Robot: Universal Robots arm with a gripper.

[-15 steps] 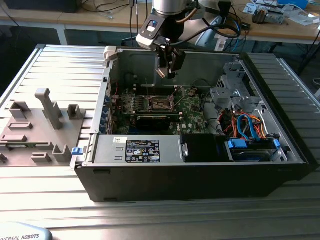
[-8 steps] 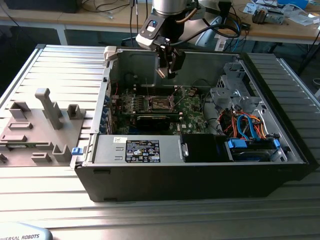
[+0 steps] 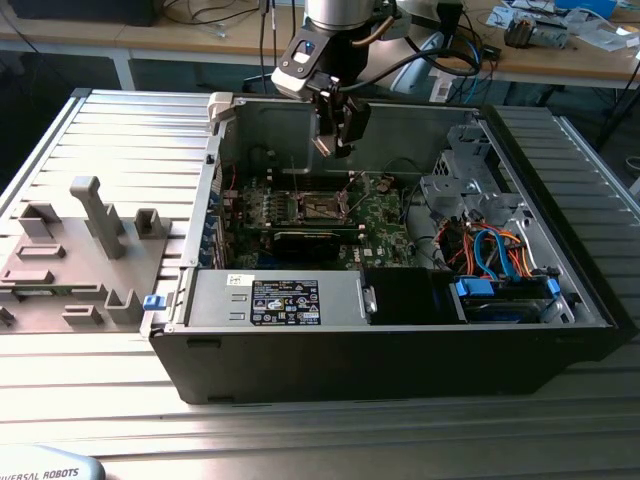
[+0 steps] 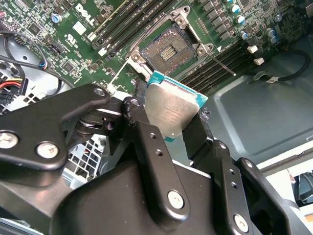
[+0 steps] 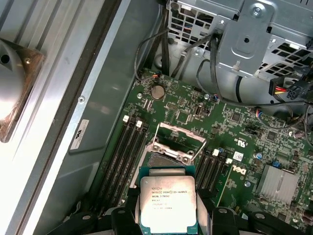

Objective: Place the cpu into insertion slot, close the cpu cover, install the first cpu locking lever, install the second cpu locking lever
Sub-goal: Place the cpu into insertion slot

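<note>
My gripper (image 4: 168, 117) clamps the cpu (image 4: 173, 105) by opposite edges above the insertion slot (image 4: 166, 51); it looks light, stiff and fragile underneath.

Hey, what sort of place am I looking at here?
Probably a robotics lab or workshop: an open computer case sits on a ribbed metal table, the gripper holds the cpu above its motherboard, and cable-strewn wooden desks stand behind.

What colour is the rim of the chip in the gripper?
Teal-green rim around a silvery-grey plate; the chip shows best in the second wrist view.
</note>
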